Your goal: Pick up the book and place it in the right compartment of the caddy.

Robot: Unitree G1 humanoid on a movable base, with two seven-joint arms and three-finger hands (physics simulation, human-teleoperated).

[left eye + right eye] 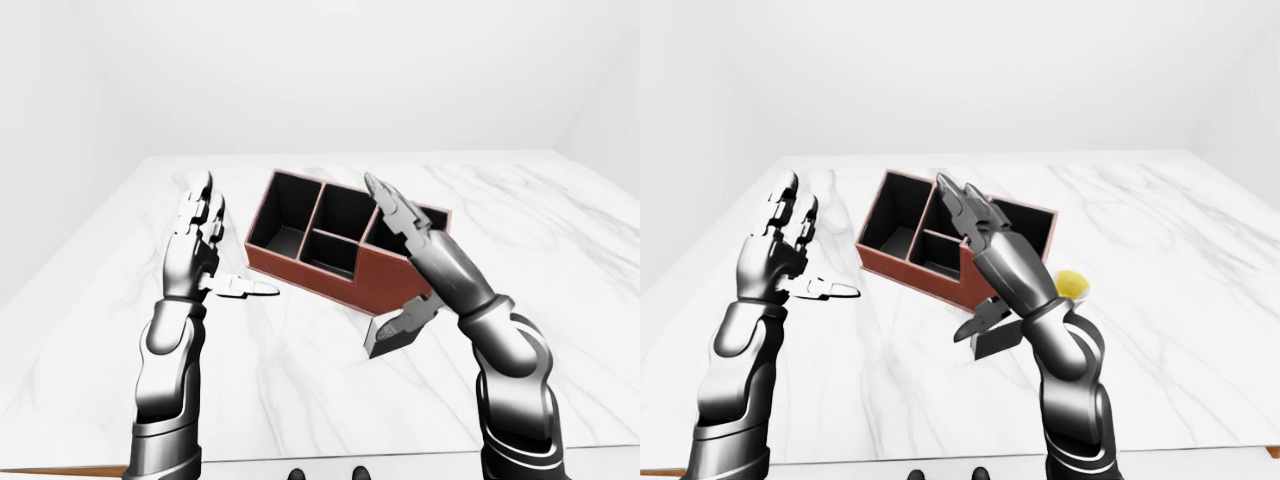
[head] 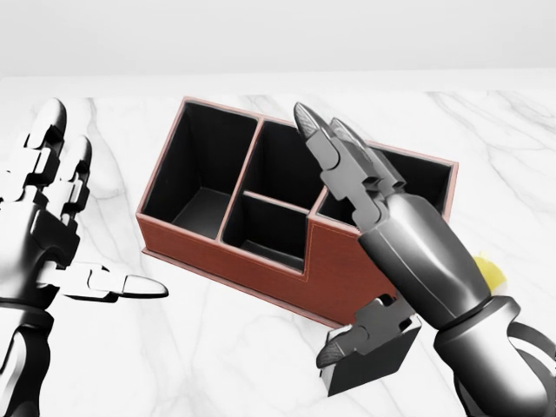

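Standing upright on the marble table (image 2: 217,356) below the caddy (image 2: 261,252), the book (image 2: 369,365) is under the open right hand (image 2: 365,252), a yellow thing (image 1: 1072,283) is half hidden, and the left hand (image 2: 52,226) is spread open.

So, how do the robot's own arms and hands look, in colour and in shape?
Both arms are glossy, chrome-like metal: rounded silver and dark grey shells with black joints. The left hand and the right hand each have three jointed fingers with pointed, bullet-shaped silver tips. No cables, markings or sleeves show.
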